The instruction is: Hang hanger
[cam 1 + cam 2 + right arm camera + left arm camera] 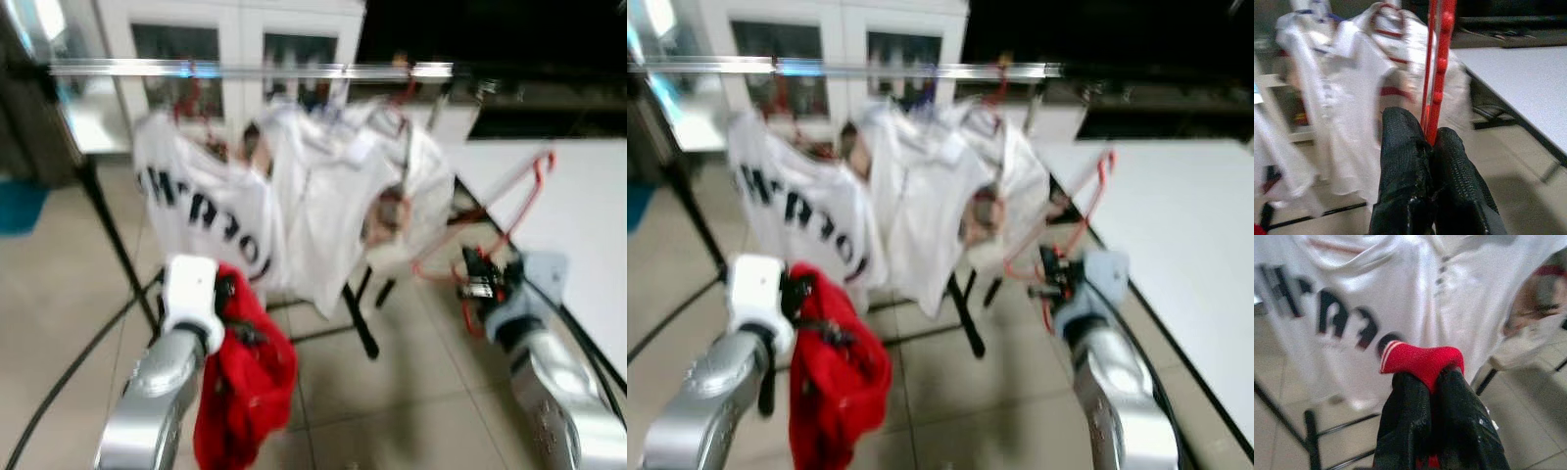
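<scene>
A red plastic hanger point(509, 220) is held up at the right, its hook pointing toward the table side. My right gripper point(480, 274) is shut on the hanger point(1437, 73) near its lower corner. A red garment point(250, 377) hangs from my left gripper point(230, 304), which is shut on a fold of the red cloth point(1422, 360). Ahead stands a clothes rack with a silver rail point(245, 70), and several white shirts point(323, 196) hang from it on hangers. The views are blurred.
A white table point(578, 215) with a dark edge runs along the right. The rack's black legs point(358, 323) spread over the tiled floor. White cabinets point(225, 39) stand behind the rack. A blue bin point(20, 206) sits at the far left.
</scene>
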### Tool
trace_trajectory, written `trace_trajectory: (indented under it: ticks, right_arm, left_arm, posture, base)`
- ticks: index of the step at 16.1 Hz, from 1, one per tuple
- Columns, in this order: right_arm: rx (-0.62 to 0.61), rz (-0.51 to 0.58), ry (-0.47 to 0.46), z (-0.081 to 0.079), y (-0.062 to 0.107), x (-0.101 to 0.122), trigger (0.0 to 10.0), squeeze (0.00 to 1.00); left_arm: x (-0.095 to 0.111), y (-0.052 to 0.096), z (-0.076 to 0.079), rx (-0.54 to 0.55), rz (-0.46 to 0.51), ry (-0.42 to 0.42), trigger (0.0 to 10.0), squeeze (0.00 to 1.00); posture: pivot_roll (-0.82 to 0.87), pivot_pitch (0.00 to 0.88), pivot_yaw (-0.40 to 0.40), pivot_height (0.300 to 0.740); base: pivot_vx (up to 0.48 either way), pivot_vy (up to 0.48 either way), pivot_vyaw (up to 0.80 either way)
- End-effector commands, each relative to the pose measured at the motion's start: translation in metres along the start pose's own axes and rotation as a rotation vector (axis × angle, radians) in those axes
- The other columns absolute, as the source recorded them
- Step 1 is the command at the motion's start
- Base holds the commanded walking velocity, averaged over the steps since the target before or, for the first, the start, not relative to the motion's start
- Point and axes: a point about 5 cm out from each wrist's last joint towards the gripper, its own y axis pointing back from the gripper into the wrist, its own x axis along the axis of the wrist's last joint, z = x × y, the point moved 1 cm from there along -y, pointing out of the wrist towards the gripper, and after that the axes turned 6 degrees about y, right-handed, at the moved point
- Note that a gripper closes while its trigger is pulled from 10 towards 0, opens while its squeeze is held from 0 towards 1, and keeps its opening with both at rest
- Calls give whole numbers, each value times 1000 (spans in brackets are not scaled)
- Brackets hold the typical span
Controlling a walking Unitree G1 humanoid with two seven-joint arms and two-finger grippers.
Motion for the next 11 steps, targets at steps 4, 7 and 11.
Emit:
trace_trajectory:
  ticks: [4, 7, 11]
  right_arm:
    - [-48, 76, -29, -8, 4, 18, 10000, 0]
    - [-155, 113, 12, -6, 9, 18, 10000, 0]
    - [-159, 140, 42, -11, 6, 21, 10000, 0]
  left_arm:
    - [26, -11, 5, -88, 46, -62, 10000, 0]
    - [34, -26, -1, -79, 53, -111, 10000, 0]
    - [38, -30, 2, -88, 71, -103, 10000, 0]
  posture:
    - [-156, 0, 33, 740]
    - [-169, 0, 72, 740]
    - [-175, 0, 80, 740]
  base:
    - [0, 0, -800]
    - [0, 0, -800]
    - [0, 0, -800]
